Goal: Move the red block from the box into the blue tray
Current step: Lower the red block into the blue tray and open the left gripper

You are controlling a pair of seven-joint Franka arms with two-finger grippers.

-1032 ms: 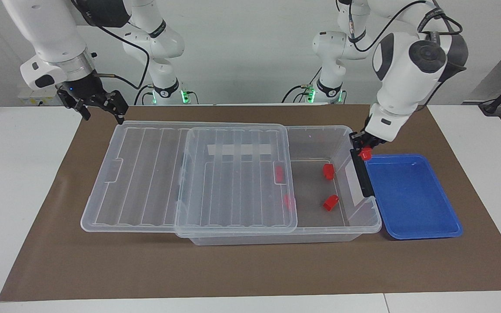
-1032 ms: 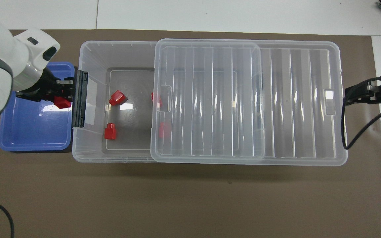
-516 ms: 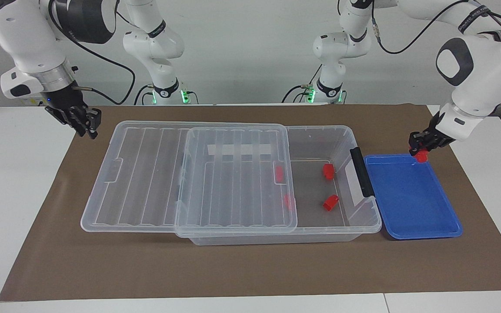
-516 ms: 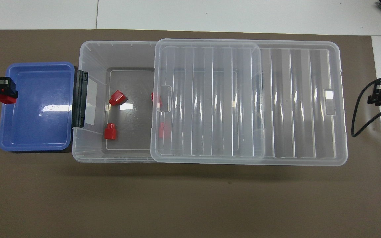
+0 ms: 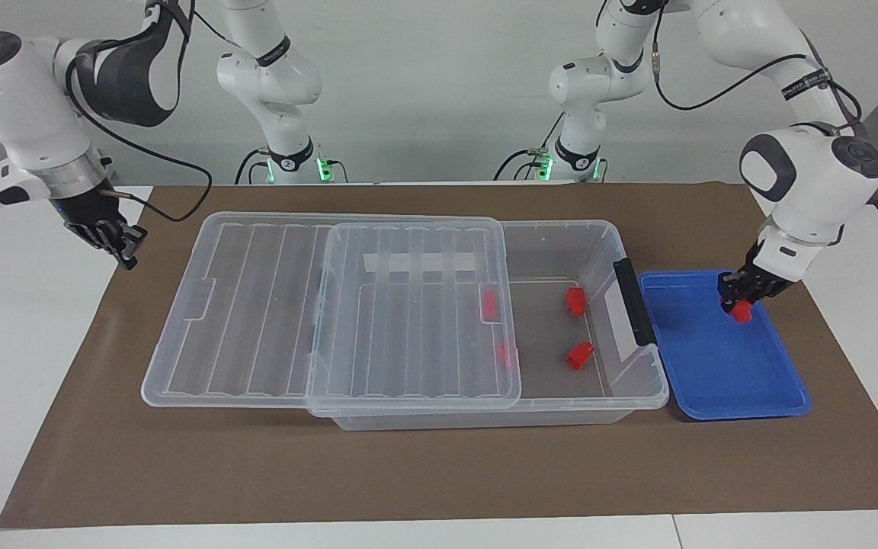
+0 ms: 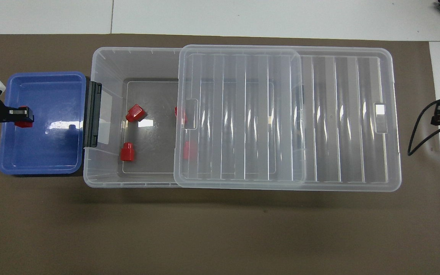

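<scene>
My left gripper (image 5: 738, 305) is shut on a red block (image 5: 742, 311) and holds it well above the blue tray's floor. From overhead, the left gripper (image 6: 22, 114) and its red block (image 6: 24, 123) are over the tray (image 6: 40, 152), at the part farthest from the box. The clear box (image 5: 561, 232) lies beside the tray. Its ribbed lid (image 5: 408, 320) is slid toward the right arm's end. My right gripper (image 5: 128, 248) hangs shut and empty over the mat's edge past the lid.
Two red blocks (image 5: 576, 300) (image 5: 579, 354) lie in the box's uncovered end, and two more (image 5: 489, 305) (image 5: 505, 352) show through the lid's edge. A dark latch (image 5: 632, 301) sits on the box wall next to the tray. A brown mat (image 5: 439, 473) covers the table.
The left gripper carried the red block from the box's latch, across the tray's rim, and down to above the tray. The right gripper shut and drew away from the lid toward the table's end.
</scene>
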